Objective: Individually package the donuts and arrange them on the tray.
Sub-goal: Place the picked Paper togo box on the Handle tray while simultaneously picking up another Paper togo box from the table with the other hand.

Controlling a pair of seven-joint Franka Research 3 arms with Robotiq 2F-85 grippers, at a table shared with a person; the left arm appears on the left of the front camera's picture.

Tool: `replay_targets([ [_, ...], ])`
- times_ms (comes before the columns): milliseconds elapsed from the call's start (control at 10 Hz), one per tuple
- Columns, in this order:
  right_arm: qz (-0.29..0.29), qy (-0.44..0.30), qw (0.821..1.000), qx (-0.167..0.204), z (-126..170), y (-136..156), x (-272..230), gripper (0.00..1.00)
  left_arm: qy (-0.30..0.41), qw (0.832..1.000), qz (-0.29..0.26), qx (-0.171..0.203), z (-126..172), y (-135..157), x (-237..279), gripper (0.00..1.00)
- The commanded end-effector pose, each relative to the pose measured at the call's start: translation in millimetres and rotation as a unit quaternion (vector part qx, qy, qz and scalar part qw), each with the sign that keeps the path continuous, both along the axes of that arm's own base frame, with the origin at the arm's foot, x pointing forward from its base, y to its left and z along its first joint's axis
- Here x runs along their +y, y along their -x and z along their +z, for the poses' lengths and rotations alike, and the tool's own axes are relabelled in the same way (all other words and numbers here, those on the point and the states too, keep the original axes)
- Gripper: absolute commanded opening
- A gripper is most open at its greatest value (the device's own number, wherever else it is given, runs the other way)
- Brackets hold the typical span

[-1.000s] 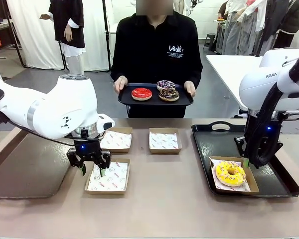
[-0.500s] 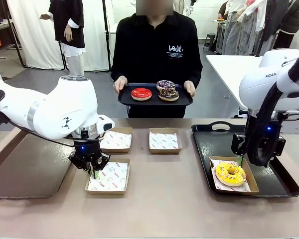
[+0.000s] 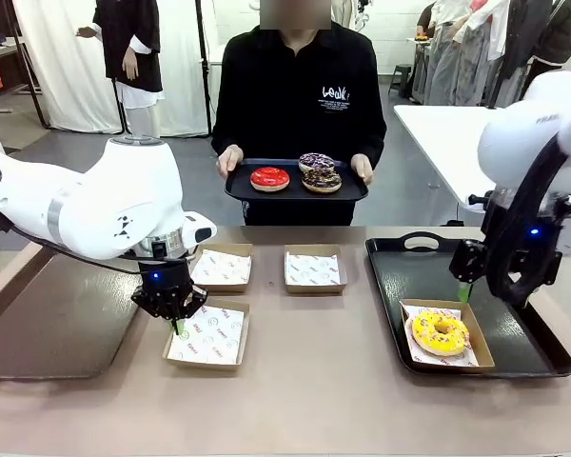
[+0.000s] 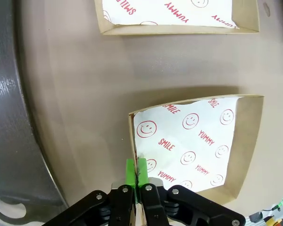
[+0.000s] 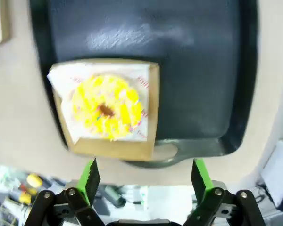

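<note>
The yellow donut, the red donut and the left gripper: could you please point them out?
yellow donut (image 3: 426, 337): front view, icing beside hole.
red donut (image 3: 261, 180): front view, glaze beside hole.
left gripper (image 4: 136, 165): left wrist view, between its fingertips.

The white left arm (image 3: 76, 209) extends with its bulky wrist directly above the black two-finger left gripper (image 4: 137, 170), which points straight down. Its green pads (image 4: 130, 172) are pressed together, pinching the thin side wall of a paper-lined brown cardboard box (image 4: 247, 141) between them. The white right arm (image 3: 538, 133) bends down to the black right gripper (image 5: 145, 173), which also points downward and hangs in the air. Its green-padded fingers (image 5: 91, 175) are spread wide apart, with nothing between them.
</note>
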State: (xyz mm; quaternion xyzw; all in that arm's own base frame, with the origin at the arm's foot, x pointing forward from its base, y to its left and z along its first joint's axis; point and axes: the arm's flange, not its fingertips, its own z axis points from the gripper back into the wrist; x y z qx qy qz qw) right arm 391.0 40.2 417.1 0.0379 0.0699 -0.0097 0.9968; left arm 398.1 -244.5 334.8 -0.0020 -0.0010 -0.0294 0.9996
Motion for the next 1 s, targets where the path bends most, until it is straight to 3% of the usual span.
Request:
replay_targets([
  [0, 0.076, -0.153, 0.985, 0.025, 31.6, 17.2, -30.4, 1.0, 0.005, 1.0, -0.002, 0.0, 25.1, 3.1, -1.3, 0.0],
  [100, 0.117, -0.215, 0.97, -0.015, 50.3, 33.3, -53.4, 1.0, -0.005, 1.0, -0.009, -0.006, 46.0, 4.3, -4.2, 0.0],
  [400, 0.058, -0.355, 0.928, -0.092, 87.5, 54.5, -128.0, 1.0, -0.007, 1.0, 0.003, -0.028, 104.7, -13.2, -5.9, 0.0],
  [600, -0.015, -0.433, 0.891, -0.136, 99.8, 63.8, -187.5, 1.0, 0.007, 0.999, 0.006, -0.047, 143.6, -28.9, -9.2, 0.0],
  [700, -0.098, -0.474, 0.859, -0.166, 98.0, 66.0, -219.0, 1.0, 0.013, 0.998, 0.007, -0.055, 158.5, -36.1, -13.8, 0.0],
  [900, -0.151, -0.507, 0.831, -0.17, 79.2, 67.7, -260.9, 1.0, 0.013, 0.998, 0.001, -0.065, 183.9, -54.0, -27.9, 0.0],
])
